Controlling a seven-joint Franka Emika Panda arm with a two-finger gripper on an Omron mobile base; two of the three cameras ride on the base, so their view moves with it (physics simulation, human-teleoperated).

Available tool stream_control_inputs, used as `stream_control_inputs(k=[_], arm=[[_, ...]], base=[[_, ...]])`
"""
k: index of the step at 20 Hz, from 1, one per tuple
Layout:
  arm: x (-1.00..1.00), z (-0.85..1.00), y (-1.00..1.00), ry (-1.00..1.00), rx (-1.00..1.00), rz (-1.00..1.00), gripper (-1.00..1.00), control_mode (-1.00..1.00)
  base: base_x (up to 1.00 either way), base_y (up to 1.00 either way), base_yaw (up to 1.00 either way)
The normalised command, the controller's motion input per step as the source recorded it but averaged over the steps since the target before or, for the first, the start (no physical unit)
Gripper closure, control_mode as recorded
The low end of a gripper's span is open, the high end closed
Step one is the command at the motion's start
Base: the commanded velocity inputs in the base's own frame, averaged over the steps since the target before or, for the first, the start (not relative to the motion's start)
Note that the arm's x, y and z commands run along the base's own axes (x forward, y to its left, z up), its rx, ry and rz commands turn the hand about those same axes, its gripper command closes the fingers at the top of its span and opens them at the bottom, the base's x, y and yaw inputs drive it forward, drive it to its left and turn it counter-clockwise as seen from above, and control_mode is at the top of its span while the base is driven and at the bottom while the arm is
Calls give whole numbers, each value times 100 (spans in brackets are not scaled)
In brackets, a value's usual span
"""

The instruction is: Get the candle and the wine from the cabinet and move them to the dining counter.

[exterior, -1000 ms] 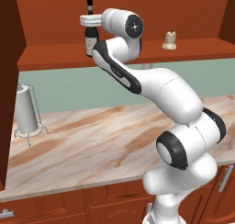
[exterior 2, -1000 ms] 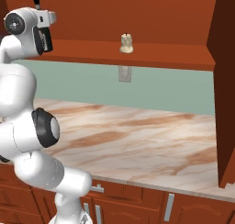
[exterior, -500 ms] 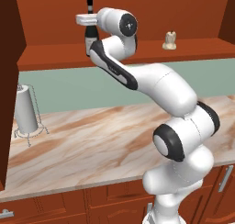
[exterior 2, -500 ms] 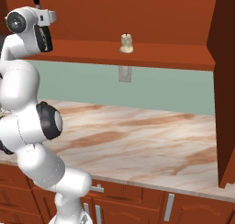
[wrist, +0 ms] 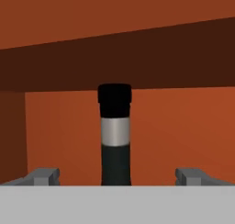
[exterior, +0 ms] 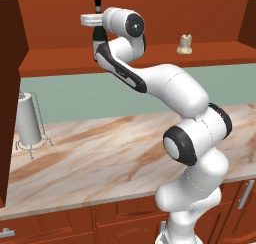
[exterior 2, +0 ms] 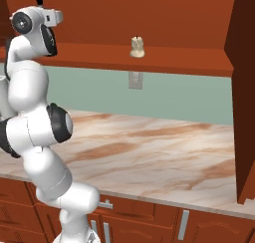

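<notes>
A: A kitchen wall in red-brown wood and pale green, with the marble table [exterior: 100, 153] running below it. What's up top?

B: The cabinet [exterior 2: 164, 28], doors swung wide, its inner shelf bare wood. That's the biggest thing here after the table. The arm reaches up into its left end.

A: And the wine [wrist: 114, 136]?

B: Standing upright on that shelf, right in front of the tool [wrist: 117, 176]. From the hand camera its black-capped neck sits centred between the two fingertips [wrist: 45, 175], which stand fully apart with clear gap on both sides. Nothing is gripped.

A: How will it handle?

B: I'd judge it heavy for its width, rigid, smooth glass, so slippery, and breakable if it tips off the shelf. The neck is thin and gives little hold; taking it lower, around the body below the shoulder, looks safer.

A: The candle [exterior 2: 137, 47]?

B: Small and pale, further right along the same shelf, well apart from the bottle. Probably light, a bit soft, easy to pinch by its sides.

A: Anything else?

B: A paper-towel roll [exterior: 27, 120] at the table's left end.
</notes>
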Motion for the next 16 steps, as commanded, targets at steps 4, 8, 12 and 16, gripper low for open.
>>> stream_control_inputs(k=[4, 8, 12, 16], arm=[[28, -1, 7, 0, 0, 0, -100, -100], [26, -2, 10, 0, 0, 0, -100, -100], [25, 0, 11, 0, 0, 0, -100, -100], [5, 0, 5, 0, 0, 0, -100, -100]], base=[[0, 0, 0], [0, 0, 0], [0, 0, 0], [0, 0, 0]])
